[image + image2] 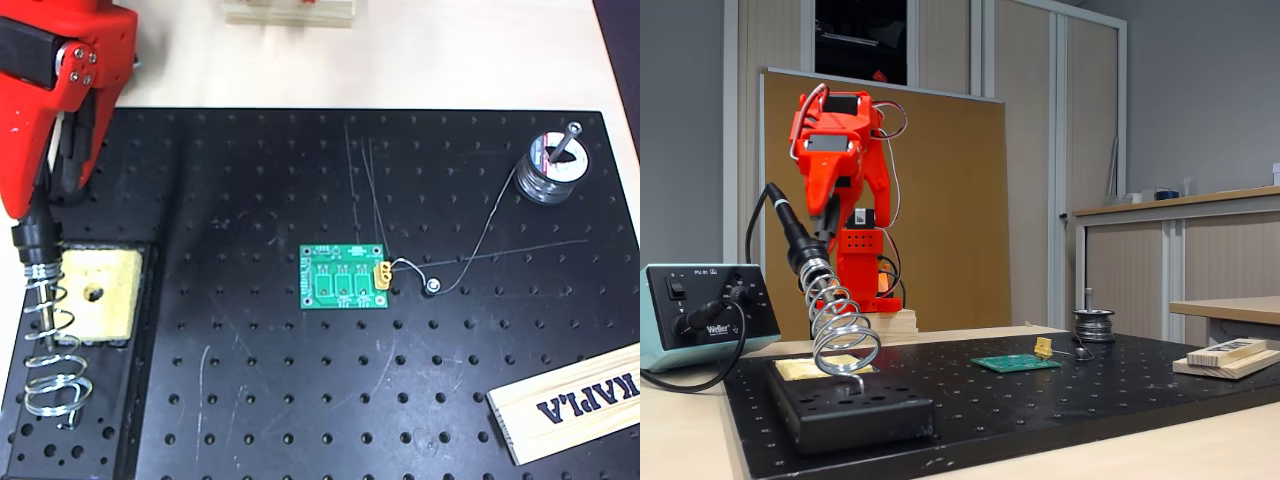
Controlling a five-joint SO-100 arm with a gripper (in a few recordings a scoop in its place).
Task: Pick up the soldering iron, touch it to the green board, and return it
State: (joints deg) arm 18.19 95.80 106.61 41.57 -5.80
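1. Black perforated breadboard plate (300,400) on a pale tabletop; office-type room behind in the fixed view, with a brown panel (940,200) and grey cabinets.
2. Far left in the fixed view: blue-grey Weller station (700,315) off the plate, black cable looping up from it. Outside the overhead frame.
3. Next over: soldering iron (790,232) parked in the coil stand (840,335), handle tilted up and to the left, tip hidden down inside the spring. From overhead just the black collar end (32,240) poking out above the coil (50,350).
4. Yellow sponge (100,295) with a hole, just beside the coil in the black holder base (855,405). Overhead gives its full shape; fixed view only a thin yellow edge.
5. Red gripper (70,150) over the plate's top-left corner in the overhead view, close to the iron's handle. Fixed view puts the red arm (835,170) right behind the handle. The jaws are part open; can't tell if they're touching the iron at all.
6. Mid-plate: green board (345,277) lying flat, three pads and a yellow connector (383,273) on its right edge clear from overhead; from the fixed view a thin green sliver (1015,363).
7. Thin wire (480,235) running from the connector to a solder spool (548,170) at top right.
8. Bottom right: wooden KAPLA plank (570,400).
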